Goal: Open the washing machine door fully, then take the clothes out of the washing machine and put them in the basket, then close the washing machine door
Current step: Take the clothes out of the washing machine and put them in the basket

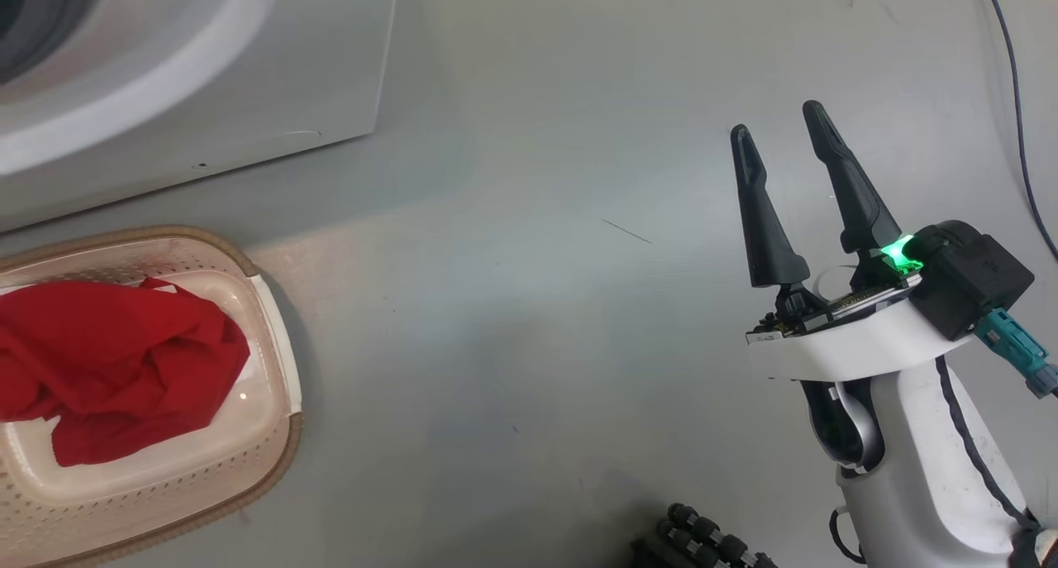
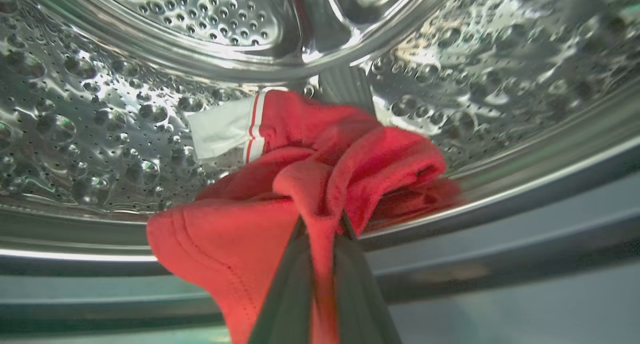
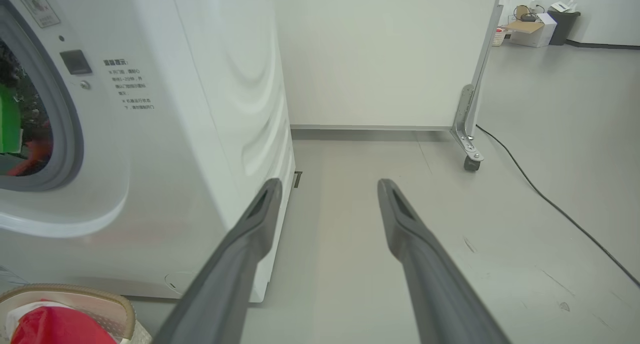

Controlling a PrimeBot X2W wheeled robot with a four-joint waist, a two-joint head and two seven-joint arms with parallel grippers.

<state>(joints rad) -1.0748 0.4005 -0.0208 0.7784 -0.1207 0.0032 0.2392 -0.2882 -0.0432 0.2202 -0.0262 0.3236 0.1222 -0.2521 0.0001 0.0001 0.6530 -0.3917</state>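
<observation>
Left wrist view: the left gripper (image 2: 322,222) is pinched tight on a fold of soft red, white-trimmed clothes (image 2: 350,163) inside the shiny perforated steel drum (image 2: 100,133). Head view: the right gripper (image 1: 777,120) is spread apart above the grey floor (image 1: 512,320); another red garment (image 1: 107,361) lies in the cream basket (image 1: 277,345).

- left gripper (image 2: 322,224): both dark fingers (image 2: 292,289) squeezed together on a fold of the clothes (image 2: 360,158), basically no gap
- right gripper (image 1: 777,120): jaws spread wide, nothing between them, pointing up and a bit left in the head view
- right forearm (image 1: 917,477): pale, rising from the lower right corner, green light (image 1: 901,254) glowing behind the fingers
</observation>
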